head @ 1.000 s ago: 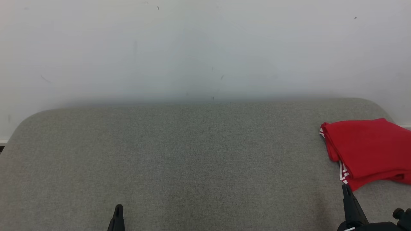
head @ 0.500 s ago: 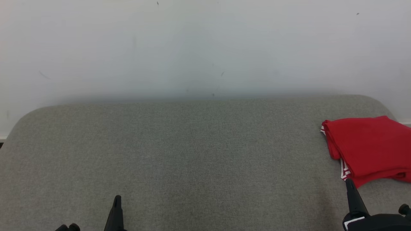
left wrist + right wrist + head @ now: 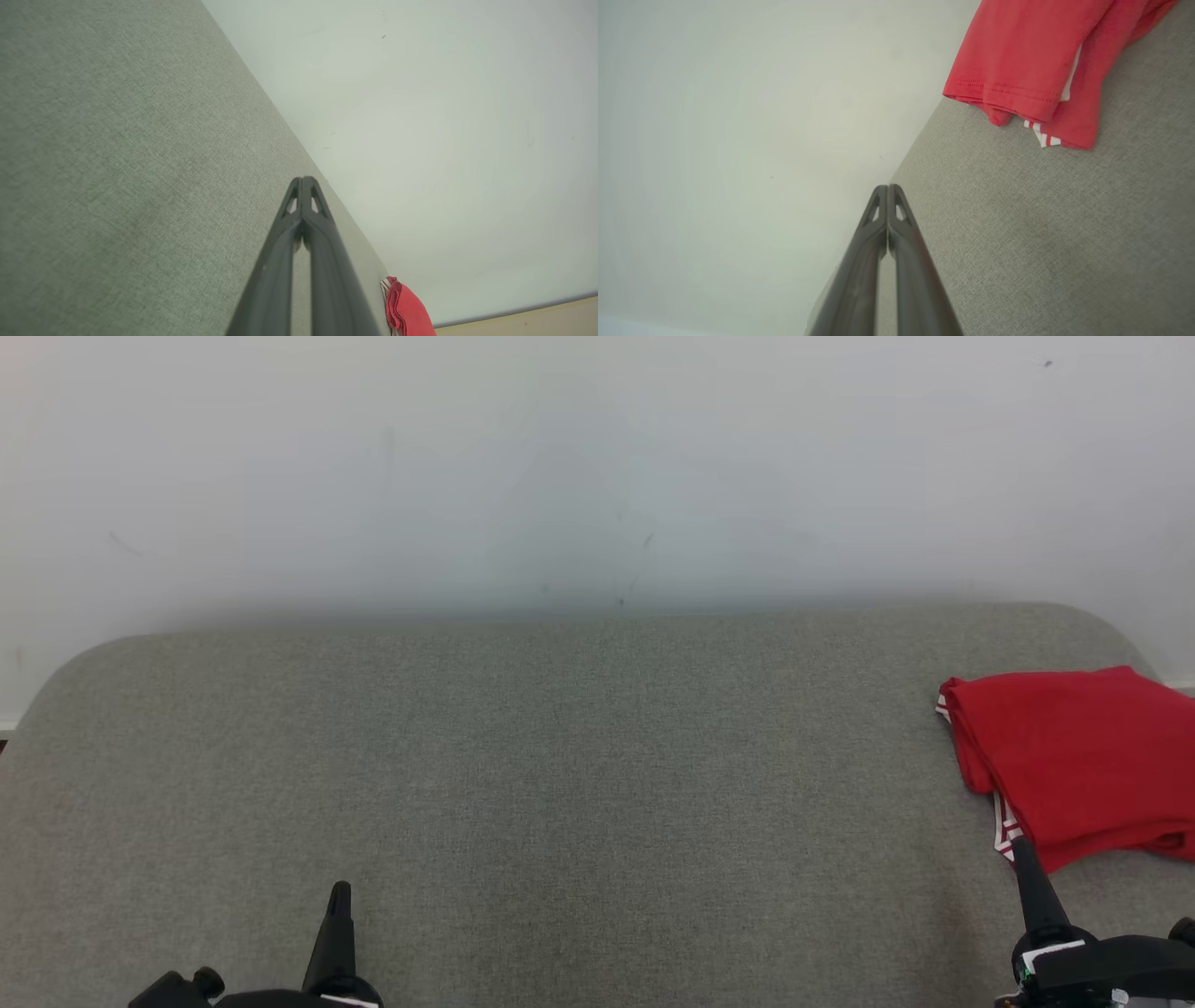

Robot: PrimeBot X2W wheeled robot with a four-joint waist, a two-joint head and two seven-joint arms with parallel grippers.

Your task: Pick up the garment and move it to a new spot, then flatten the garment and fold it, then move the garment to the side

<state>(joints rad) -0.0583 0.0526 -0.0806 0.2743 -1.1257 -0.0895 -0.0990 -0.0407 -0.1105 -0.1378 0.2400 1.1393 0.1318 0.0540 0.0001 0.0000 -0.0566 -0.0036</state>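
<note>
Our right end effector (image 3: 1019,845) sits at about 5 o'clock in the head view, fingers clenched together on nothing. The left end effector (image 3: 338,891), at 7 o'clock, is equally clenched and empty. Both wrist views confirm that the tips meet with no cloth between them.

The red garment (image 3: 1074,756) lies folded at 3 o'clock on the grey upholstered worktop (image 3: 560,784), close to its rounded far-right corner, with part of it running past the frame edge. We judge the fold and the move aside to be essentially done.

Our main worry is the right fingertip. From the head it lines up with the white-striped hem at the garment's near-left corner, though the right wrist view shows bare grey fabric between the fingers and the garment (image 3: 1017,56), so they appear apart. A careless sweep toward 3 o'clock could catch that hem and drag the layers open.

The layers look loose and soft, so any nudge may spill the fold. The garment also sits near the worktop's edge, so a push outward could slide it off.
</note>
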